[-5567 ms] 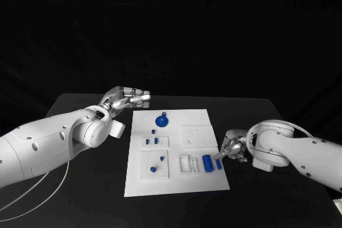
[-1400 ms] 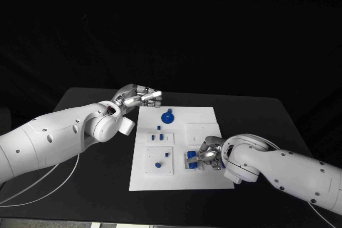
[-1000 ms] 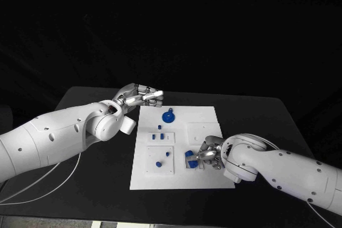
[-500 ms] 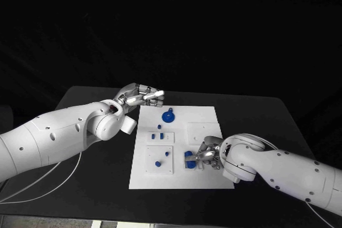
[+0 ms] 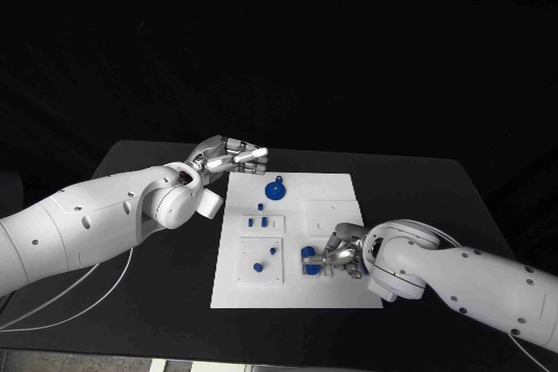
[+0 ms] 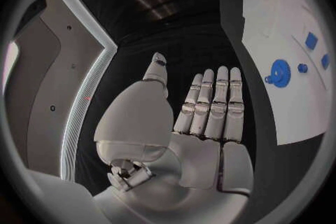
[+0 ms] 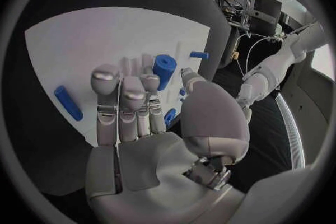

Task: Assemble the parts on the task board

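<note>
The right hand (image 5: pixel 335 253) is down on the near right part of the task board (image 5: pixel 337 186), fingers curled beside a blue cylinder (image 7: pixel 164 70) that it is not gripping, right over the white slotted fixture there. Just off to the side of that hand, a second blue rod (image 7: pixel 68 102) lies loose on the white plate, not yet picked up.

Farther from it, toward the board's middle, small blue pieces (image 5: pixel 263 222) already stand in their square holders, and a blue gear (image 5: pixel 273 191) sits beyond them.

The left hand (image 5: pixel 226 158) hovers off the far left corner, fingers straight and together, holding nothing.

My guess: partway through, with the cylinder being seated and the rod left.
</note>
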`<action>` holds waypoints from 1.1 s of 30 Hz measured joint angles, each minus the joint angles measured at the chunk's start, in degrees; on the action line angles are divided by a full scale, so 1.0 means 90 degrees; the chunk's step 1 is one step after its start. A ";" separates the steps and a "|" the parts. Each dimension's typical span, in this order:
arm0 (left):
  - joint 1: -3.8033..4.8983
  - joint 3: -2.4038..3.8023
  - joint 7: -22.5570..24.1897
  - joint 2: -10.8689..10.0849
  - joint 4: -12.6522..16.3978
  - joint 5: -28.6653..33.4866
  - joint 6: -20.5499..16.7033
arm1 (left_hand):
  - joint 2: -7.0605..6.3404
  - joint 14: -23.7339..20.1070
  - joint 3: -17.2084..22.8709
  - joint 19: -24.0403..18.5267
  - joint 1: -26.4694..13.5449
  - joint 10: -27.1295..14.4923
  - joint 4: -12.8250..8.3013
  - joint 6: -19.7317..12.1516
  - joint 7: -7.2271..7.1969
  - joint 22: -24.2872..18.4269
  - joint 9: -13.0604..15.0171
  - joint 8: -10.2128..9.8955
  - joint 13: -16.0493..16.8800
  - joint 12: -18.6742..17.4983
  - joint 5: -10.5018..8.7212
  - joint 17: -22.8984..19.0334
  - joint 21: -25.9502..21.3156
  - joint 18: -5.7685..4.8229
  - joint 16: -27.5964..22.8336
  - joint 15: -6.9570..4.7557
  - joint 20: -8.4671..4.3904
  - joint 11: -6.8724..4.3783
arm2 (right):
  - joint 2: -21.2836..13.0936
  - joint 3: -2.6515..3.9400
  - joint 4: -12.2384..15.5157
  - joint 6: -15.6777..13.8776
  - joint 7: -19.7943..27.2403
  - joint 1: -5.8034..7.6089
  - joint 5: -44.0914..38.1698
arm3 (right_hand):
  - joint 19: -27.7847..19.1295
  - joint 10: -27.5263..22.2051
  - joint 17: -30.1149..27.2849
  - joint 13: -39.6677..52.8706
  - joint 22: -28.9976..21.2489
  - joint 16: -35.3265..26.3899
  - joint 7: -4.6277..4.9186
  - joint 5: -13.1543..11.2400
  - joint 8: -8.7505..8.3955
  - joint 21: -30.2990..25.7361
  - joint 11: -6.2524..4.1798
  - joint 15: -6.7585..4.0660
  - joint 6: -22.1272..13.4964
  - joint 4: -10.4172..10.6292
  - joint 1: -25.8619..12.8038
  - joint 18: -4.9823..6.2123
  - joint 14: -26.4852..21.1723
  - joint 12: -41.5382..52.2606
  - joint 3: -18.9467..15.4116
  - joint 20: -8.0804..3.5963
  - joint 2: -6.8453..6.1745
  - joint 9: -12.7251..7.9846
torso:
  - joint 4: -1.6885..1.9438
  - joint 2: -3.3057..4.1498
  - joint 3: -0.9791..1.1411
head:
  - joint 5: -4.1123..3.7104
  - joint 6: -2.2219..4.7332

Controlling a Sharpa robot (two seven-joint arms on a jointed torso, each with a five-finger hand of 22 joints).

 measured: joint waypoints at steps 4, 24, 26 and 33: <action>0.0000 0.0000 -0.0002 -0.0004 -0.0003 -0.0002 -0.0001 | 0.0000 0.0000 0.0000 0.0000 0.0000 0.0000 0.0000 0.0000 0.0000 0.0000 0.0000 0.0000 0.0000 0.0000 0.0000 0.0000 0.0000 0.0000 0.0000 0.0000 0.0000 0.0000 | -0.0100 0.0010 0.0087 0.0012 0.0068 -0.0001 0.0034 | 0.0000 0.0000 0.0009 0.0014 0.0000 0.0000 0.0000 0.0000 0.0000 0.0000 0.0000 0.0000 0.0000 0.0014 0.0081 0.0000 0.0000 0.0000 -0.0044 0.0000 0.0032 0.0000 | -0.0008 0.0001 0.0004 | -0.0002 -0.0001; 0.0000 -0.0001 -0.0012 -0.0027 -0.0010 -0.0012 -0.0002 | 0.0000 0.0000 0.0000 0.0000 0.0000 0.0000 0.0000 0.0000 0.0000 0.0000 0.0000 0.0000 0.0000 0.0000 0.0000 0.0000 0.0000 0.0000 0.0000 0.0000 0.0000 0.0000 | -0.0411 0.0106 0.0179 0.0387 0.0345 -0.0001 0.0114 | 0.0000 0.0000 0.0009 0.0028 -0.0001 -0.0026 0.0000 0.0403 0.0000 0.0000 0.0000 0.0000 0.0000 -0.0591 0.0550 0.0000 0.0000 0.0000 -0.0271 0.0000 0.0180 0.0067 | -0.0004 0.0002 -0.0001 | -0.0004 0.0003; 0.0000 -0.0002 -0.0013 -0.0028 -0.0010 -0.0015 -0.0002 | 0.0000 0.0000 0.0000 0.0000 0.0000 0.0000 0.0000 0.0000 0.0000 0.0000 0.0000 0.0000 0.0000 0.0000 0.0000 0.0000 0.0000 0.0000 0.0000 0.0000 0.0000 0.0000 | -0.0417 0.0108 0.0178 0.0424 0.0360 -0.0001 0.0121 | 0.0000 0.0000 0.0009 0.0028 -0.0001 -0.0026 0.0000 0.0479 0.0000 0.0000 0.0000 0.0000 0.0000 -0.0671 0.0568 0.0000 0.0000 0.0000 -0.0264 0.0000 0.0228 0.0067 | -0.0001 0.0002 -0.0004 | -0.0001 0.0000; 0.0000 -0.0003 -0.0015 -0.0034 -0.0010 -0.0025 -0.0002 | 0.0000 0.0000 0.0000 0.0000 0.0000 0.0000 0.0000 0.0000 0.0000 0.0000 0.0000 0.0000 0.0000 0.0000 0.0000 0.0000 0.0000 0.0000 0.0000 0.0000 0.0000 0.0000 | -0.0402 0.0111 0.0152 0.0505 0.0376 -0.0002 0.0133 | 0.0000 0.0000 0.0000 0.0023 -0.0001 -0.0026 0.0000 0.0673 0.0000 0.0000 0.0000 0.0001 0.0000 -0.0973 0.0524 0.0000 0.0000 0.0029 -0.0235 0.0000 0.0421 0.0058 | 0.0002 0.0002 -0.0010 | 0.0009 -0.0020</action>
